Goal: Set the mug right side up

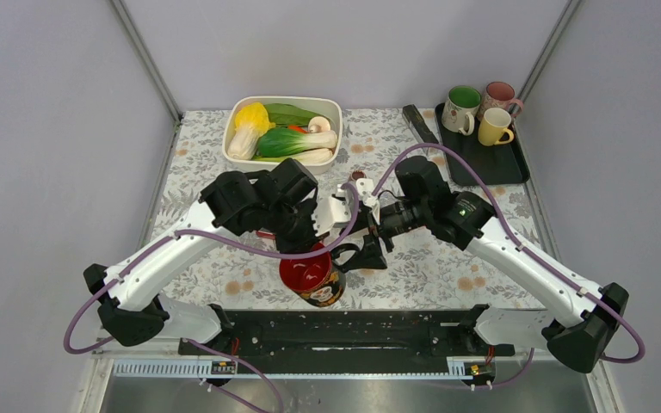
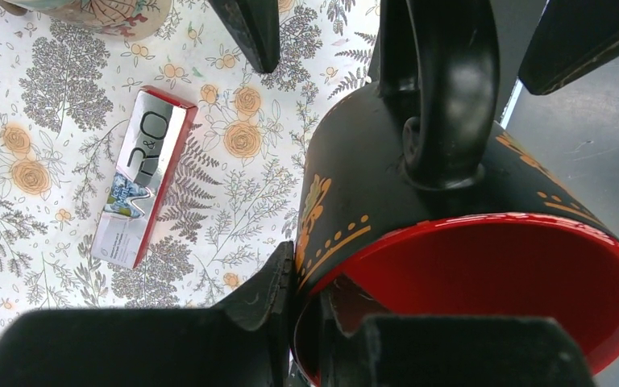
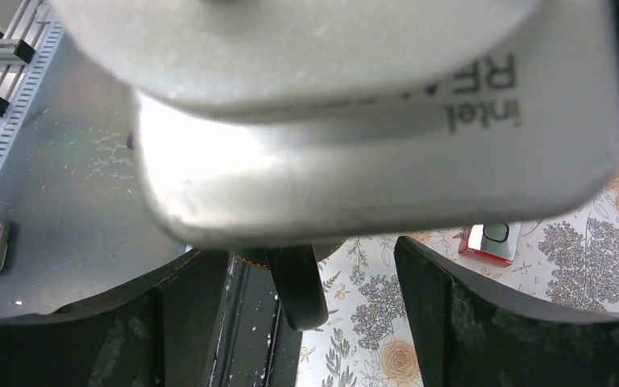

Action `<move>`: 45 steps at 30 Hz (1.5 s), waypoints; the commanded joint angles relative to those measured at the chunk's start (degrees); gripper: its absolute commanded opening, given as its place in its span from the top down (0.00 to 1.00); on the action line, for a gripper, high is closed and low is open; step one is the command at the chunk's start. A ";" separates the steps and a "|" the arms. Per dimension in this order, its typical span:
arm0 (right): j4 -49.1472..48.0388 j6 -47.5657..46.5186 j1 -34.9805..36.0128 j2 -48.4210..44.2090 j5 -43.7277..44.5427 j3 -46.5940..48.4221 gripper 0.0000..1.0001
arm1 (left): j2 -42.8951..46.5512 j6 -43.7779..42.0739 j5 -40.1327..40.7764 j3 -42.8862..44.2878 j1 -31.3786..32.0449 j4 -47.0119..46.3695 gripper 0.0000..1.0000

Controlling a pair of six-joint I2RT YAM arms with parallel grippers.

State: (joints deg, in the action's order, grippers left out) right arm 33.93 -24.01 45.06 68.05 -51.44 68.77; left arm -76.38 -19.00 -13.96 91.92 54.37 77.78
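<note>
From above, the black mug is held above the near edge of the floral worktop, by the arms' mounting rail, tilted with its red inside facing up. The left gripper comes down on it from behind, and the right gripper reaches in from the right at the handle side. This view does not show how either gripper stands.

The left wrist camera settles the first: the left gripper is clamped on the mug's rim, one finger inside the red mouth and the other outside against the black wall. The handle points away, with a dark finger of the right gripper on each side. A red-and-silver box lies flat on the worktop nearby (hardly visible from above).

The right wrist camera is mostly blocked by the silver camera housing of the other wrist. Below it, the right gripper's jaws stand wide with the handle between them, a gap on each side. The mug's base does not touch the worktop.
</note>
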 commanded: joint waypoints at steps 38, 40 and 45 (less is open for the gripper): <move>-19.62 9.61 0.30 -11.19 5.77 -15.19 1.00 | -1.01 -5.59 0.83 8.97 2.38 -9.47 1.00; -21.95 11.22 0.21 -11.97 10.01 -17.56 1.00 | -0.43 -5.69 0.88 6.45 0.03 -10.54 0.82; -28.15 16.34 0.21 -12.16 14.03 -21.99 1.00 | 1.07 -7.75 2.74 0.82 -3.35 -12.53 0.53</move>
State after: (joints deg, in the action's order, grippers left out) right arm 13.69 -14.02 45.34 55.94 -43.55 49.04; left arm -78.00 -25.61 -12.71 95.37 52.66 71.55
